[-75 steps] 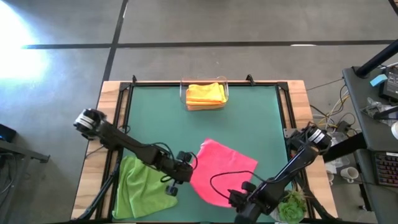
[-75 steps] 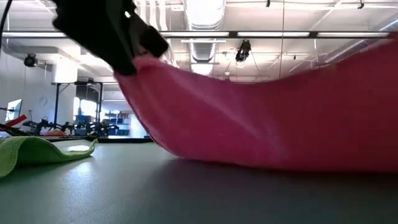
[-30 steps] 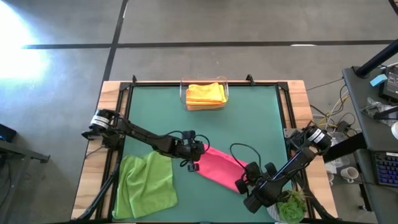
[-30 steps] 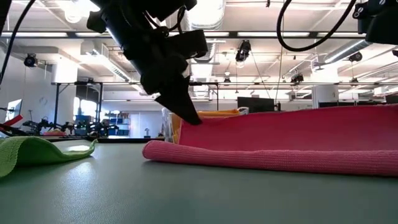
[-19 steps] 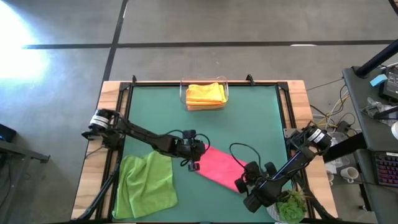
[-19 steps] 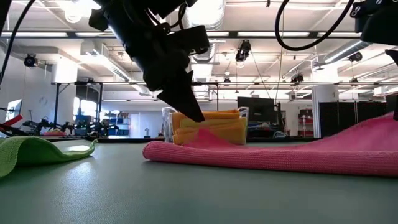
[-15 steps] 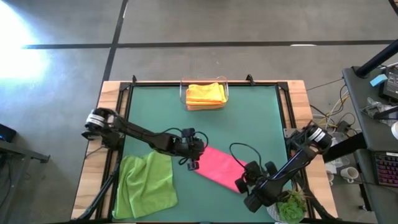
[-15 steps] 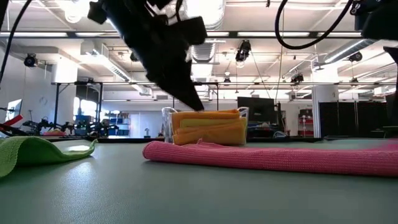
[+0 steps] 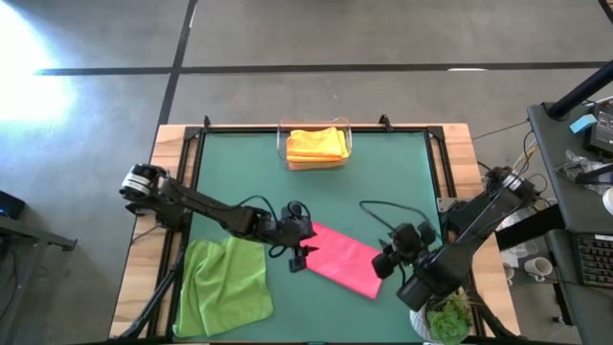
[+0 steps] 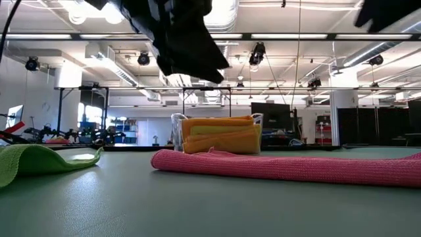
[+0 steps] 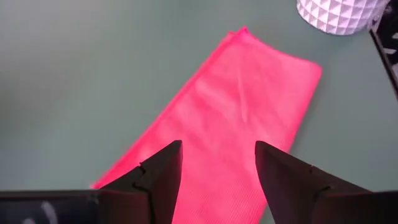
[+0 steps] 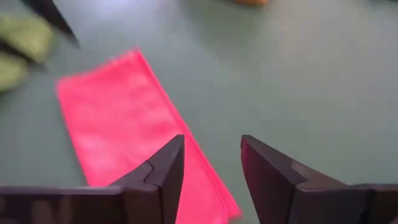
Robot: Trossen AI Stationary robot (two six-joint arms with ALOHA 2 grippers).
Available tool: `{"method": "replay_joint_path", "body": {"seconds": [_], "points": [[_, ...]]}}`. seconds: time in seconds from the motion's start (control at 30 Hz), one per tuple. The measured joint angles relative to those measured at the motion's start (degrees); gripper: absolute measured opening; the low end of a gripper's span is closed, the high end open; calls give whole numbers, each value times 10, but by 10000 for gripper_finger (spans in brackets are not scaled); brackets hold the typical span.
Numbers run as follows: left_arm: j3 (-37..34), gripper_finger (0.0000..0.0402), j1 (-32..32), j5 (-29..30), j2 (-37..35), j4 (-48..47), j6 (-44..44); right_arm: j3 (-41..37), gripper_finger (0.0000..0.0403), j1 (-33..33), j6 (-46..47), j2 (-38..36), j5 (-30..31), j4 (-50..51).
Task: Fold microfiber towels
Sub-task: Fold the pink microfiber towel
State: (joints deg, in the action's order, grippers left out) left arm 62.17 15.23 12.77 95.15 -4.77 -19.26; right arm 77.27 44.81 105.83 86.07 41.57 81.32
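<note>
I see the pink towel (image 9: 342, 261) lying folded into a long strip on the green mat (image 9: 383, 182), between my two arms. My left gripper (image 9: 299, 257) hangs above its one end, fingers spread, empty. My right gripper (image 9: 386, 264) hangs above the other end, fingers also apart, empty. The green towel (image 9: 225, 287) lies rumpled near the left corner.

arms: dark, jointed | cables: black loops | left hand (image 11: 217, 168): wedge-shaped fingers
</note>
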Motion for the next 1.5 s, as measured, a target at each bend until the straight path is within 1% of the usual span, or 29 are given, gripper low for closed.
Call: {"method": "replay_joint_path", "body": {"seconds": [0.07,0.17,0.27,0.43,0.5,0.67,0.8,1.03,1.2,1.33,1.5], "points": [[0,182,8,-2,14,3,0,-3,142,-1,-2,-15,27,0],[2,157,21,-3,36,11,0,-8,134,-3,-14,-27,35,0],[2,113,31,-6,61,8,1,-16,128,-5,-14,-29,35,6],[2,24,36,-18,91,7,1,-26,121,-10,-2,-24,34,7],[2,7,36,-24,101,8,1,-26,120,-10,-1,-20,34,7],[2,7,35,-26,109,-26,7,-26,119,-13,2,-16,30,6],[2,2,35,-26,120,-89,31,-27,115,-14,7,-16,30,6],[4,0,22,-12,127,-137,87,-27,105,-13,8,-16,30,-7],[5,0,-5,38,121,-172,160,-27,98,-13,8,-16,27,-21],[8,0,-32,76,121,-217,246,-27,91,-13,7,-16,3,-32],[5,0,-79,157,123,-252,345,-27,84,-13,7,-16,-13,-44]]}}
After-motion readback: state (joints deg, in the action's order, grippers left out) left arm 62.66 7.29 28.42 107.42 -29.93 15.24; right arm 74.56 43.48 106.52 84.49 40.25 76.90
